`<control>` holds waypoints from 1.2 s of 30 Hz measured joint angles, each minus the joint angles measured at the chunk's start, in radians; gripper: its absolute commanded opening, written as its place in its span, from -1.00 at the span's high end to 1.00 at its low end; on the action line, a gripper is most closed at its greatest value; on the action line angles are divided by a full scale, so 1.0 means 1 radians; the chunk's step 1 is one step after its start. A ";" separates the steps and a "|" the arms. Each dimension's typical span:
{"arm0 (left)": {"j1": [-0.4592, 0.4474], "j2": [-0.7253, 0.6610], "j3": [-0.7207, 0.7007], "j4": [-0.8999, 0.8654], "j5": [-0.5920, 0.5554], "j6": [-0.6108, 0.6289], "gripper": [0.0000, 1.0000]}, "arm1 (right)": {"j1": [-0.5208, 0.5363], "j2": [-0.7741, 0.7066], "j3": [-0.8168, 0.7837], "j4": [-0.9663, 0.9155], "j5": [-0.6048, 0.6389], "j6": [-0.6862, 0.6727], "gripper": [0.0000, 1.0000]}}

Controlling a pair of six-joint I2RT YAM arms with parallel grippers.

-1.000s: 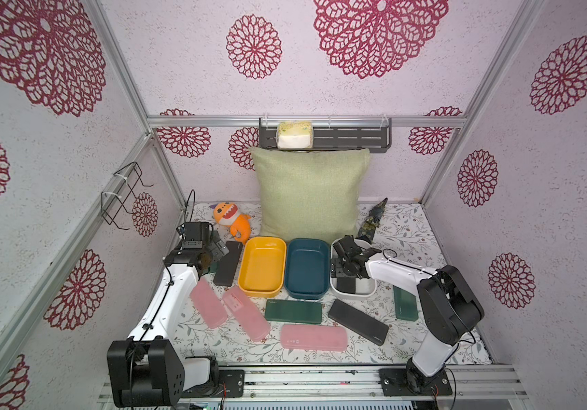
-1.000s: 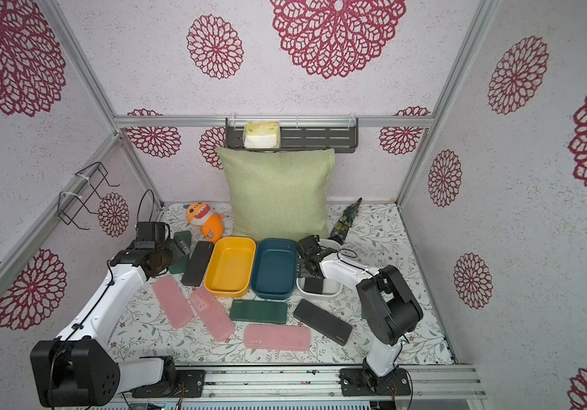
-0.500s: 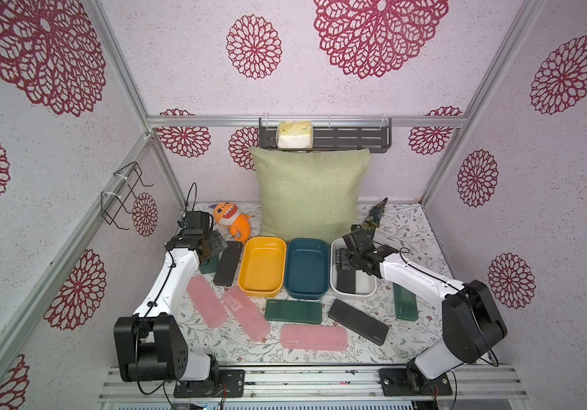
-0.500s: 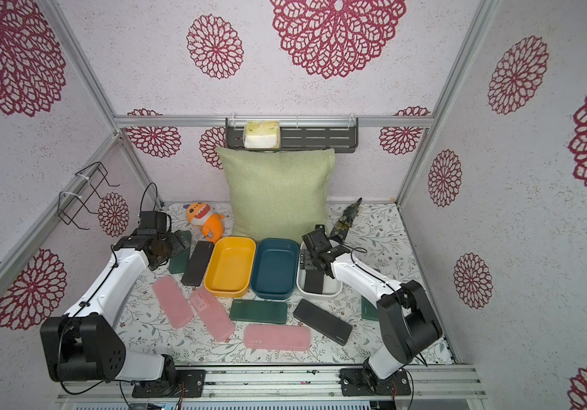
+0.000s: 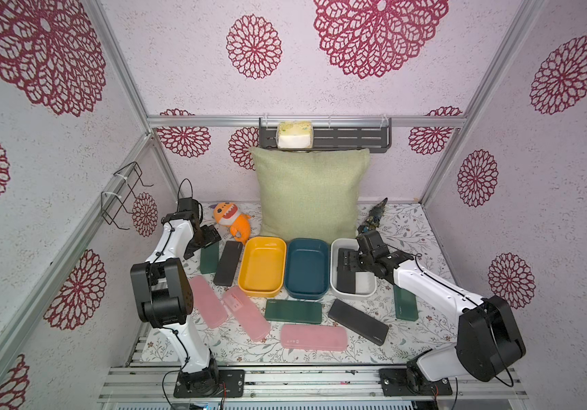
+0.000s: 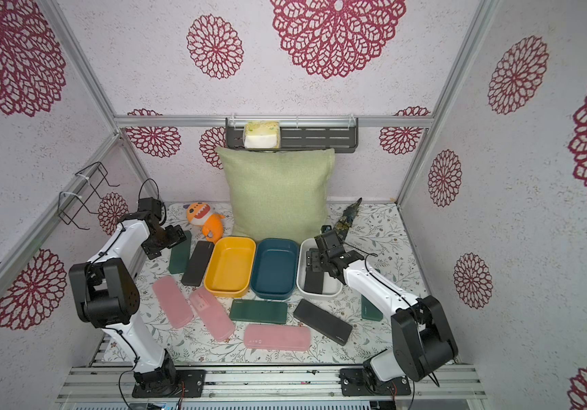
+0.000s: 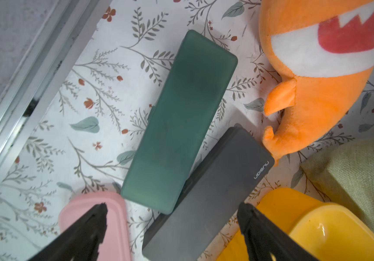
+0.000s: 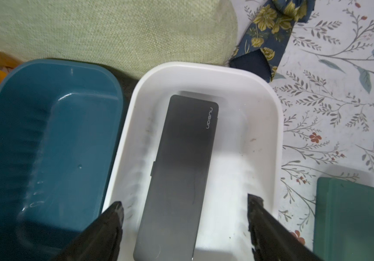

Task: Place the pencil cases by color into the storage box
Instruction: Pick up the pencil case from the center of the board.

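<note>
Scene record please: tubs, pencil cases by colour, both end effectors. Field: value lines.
white tub: holds one black case, lying flat
yellow tub: empty
teal tub: empty
pink cases: three, all on the table
green cases: three, all on the table
loose black cases: two, on the table
left end effector: open, holding nothing, above the green and black cases beside the yellow tub
right end effector: open, over the white tub, straddling the black case without gripping it
</note>
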State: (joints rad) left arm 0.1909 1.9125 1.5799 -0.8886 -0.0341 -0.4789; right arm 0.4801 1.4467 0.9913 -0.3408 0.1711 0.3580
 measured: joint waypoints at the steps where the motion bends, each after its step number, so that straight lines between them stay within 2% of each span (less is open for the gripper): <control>1: 0.005 0.027 0.025 -0.008 0.006 0.018 -0.95 | -0.006 0.000 -0.005 0.003 -0.003 0.000 -0.75; 6: 0.014 0.146 0.122 -0.040 0.030 0.101 -0.95 | -0.027 -0.003 -0.022 0.018 -0.019 0.000 -0.76; 14: 0.015 0.232 0.199 -0.074 0.061 0.181 -0.95 | -0.043 -0.011 -0.037 0.035 -0.029 0.000 -0.76; 36: 0.017 0.365 0.262 -0.076 0.012 0.216 -0.95 | -0.046 -0.011 -0.063 0.063 -0.053 0.002 -0.76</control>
State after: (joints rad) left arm 0.2077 2.2780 1.8416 -0.9649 -0.0219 -0.2626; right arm 0.4343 1.4357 0.9283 -0.2783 0.1184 0.3599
